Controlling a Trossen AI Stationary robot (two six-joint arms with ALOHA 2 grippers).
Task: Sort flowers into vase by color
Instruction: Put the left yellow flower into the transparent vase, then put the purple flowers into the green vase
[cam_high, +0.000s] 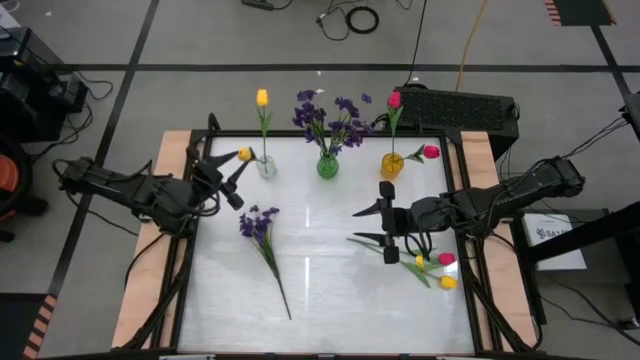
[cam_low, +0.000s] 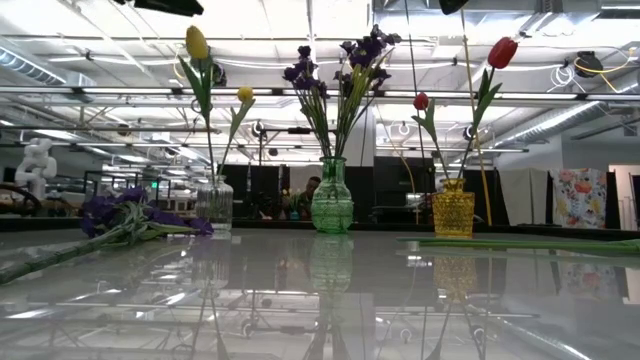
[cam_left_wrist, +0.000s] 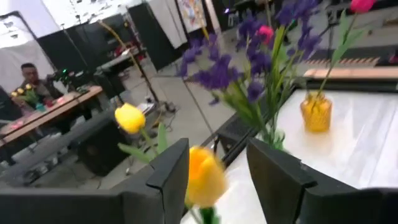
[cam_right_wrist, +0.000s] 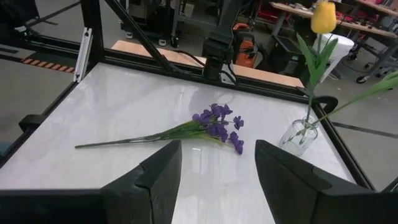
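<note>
Your left tool (cam_high: 238, 172) sits at nine o'clock with its jaws apart, a yellow tulip bud (cam_high: 245, 154) between them, just beside the clear glass vase (cam_high: 266, 167). Your right tool (cam_high: 382, 224) waits half open at three o'clock. A loose purple blossom bunch (cam_high: 259, 223) lies mid-desk (cam_high: 330, 300).

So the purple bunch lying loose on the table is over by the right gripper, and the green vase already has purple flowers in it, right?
Not quite. In the high view, the loose purple bunch lies nearer the left gripper, not the right gripper. The green vase does already hold purple flowers.
</note>
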